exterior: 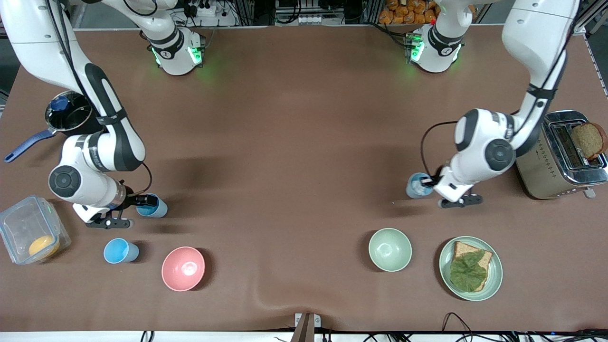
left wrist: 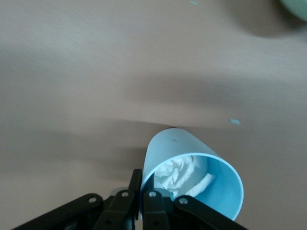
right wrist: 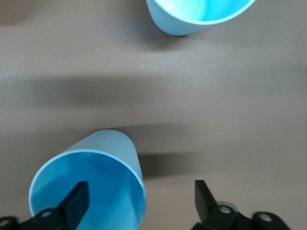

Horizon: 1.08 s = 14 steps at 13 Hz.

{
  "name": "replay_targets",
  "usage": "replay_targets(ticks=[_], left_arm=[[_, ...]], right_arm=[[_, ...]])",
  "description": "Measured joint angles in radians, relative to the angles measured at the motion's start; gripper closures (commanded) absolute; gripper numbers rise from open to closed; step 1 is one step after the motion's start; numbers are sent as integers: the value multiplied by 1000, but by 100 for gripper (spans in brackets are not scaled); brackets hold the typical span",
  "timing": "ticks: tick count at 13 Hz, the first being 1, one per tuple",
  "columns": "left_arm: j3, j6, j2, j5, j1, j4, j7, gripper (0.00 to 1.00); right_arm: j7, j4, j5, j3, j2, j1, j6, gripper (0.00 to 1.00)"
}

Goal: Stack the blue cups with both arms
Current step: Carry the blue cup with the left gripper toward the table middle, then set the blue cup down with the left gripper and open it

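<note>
A blue cup (exterior: 154, 207) stands near the right arm's end of the table. My right gripper (exterior: 138, 203) is open at it. In the right wrist view one finger (right wrist: 76, 199) is inside this cup (right wrist: 103, 158) and the other is outside, so the gripper (right wrist: 140, 191) straddles its wall. A second blue cup (exterior: 120, 250) stands nearer the front camera and shows in the right wrist view (right wrist: 192, 14). My left gripper (exterior: 430, 182) is shut on the rim of a paler blue cup (exterior: 418, 186). In the left wrist view this cup (left wrist: 182, 148) holds crumpled white paper, and the gripper (left wrist: 142, 187) pinches its wall.
A pink bowl (exterior: 183, 268) sits near the second cup. A pale-green bowl (exterior: 390, 249) and a plate (exterior: 496, 275) with bread and a leaf lie nearer the front camera than the left gripper. A toaster (exterior: 555, 161), a pot (exterior: 69, 114) and a clear box (exterior: 19, 223) stand at the table's ends.
</note>
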Motion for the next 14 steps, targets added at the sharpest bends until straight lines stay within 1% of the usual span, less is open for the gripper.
replay_targets(ticks=[1,2,3,4,6,8,11,14], left_arm=[[-48,-2,0,0,-2,1,-88,100],[-90,-3,0,0,-8,2,-165,100],[-122,-3,0,0,-21,4,-234,100],[-139,-3,0,0,-45,9,-299,100],[-146,-3,1,0,-128,31,-431,100],[-146,-3,17,0,-225,81,-579,100],[-143,0,90,9,-369,182,-782,100],[-132,48,191,38,-463,263,-946,100]], right_arm=[[1,0,0,0,2,1,2,90],[1,0,0,0,1,1,3,100],[2,0,0,0,2,1,3,100],[3,0,0,0,1,1,3,100],[4,1,0,0,2,1,3,100],[4,2,0,0,1,2,3,100],[8,9,0,2,-8,5,-2,100],[12,17,0,-3,-23,2,-5,100]])
